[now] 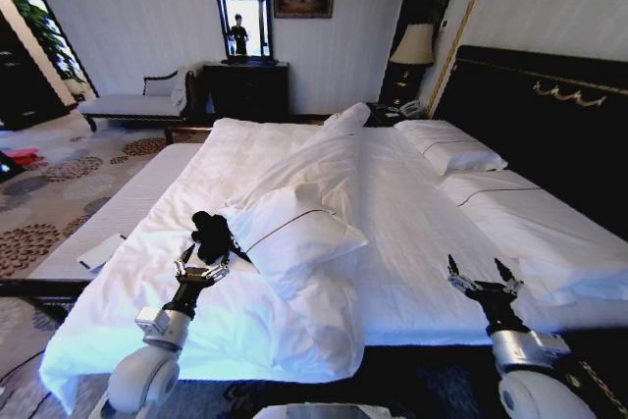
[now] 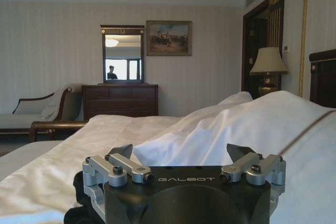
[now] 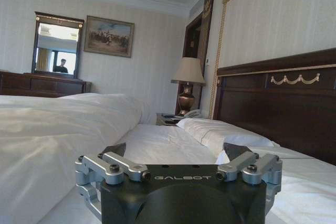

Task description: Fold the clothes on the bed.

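- Lying bunched in a dark heap, the T-shirt [image 1: 210, 234] is seen on the near left part of the bed [image 1: 412, 242], pressed against the left side of a white pillow [image 1: 294, 233] that sits loose on the duvet.
- The shirt is crumpled, not spread, so no fold is judged to have been started; it would have to be laid flat first.
- The left gripper [image 1: 203, 264] is held low over the duvet at the near edge of the shirt, its fingers spread apart with nothing between them; it is probably placed there to take hold of the cloth.
- In the left wrist view the left gripper [image 2: 185, 157] is shown wide open, and a patch of black cloth [image 2: 79, 203] is seen just left of its body, so the shirt is judged to be just beside the fingers; contact cannot be told.
- The right gripper [image 1: 483, 277] is held over bare sheet on the near right of the bed, well apart from the shirt, fingers open and empty, apparently waiting.
- A flat white card [image 1: 101, 251] lies on the bench to the left of the bed, apart from the shirt.
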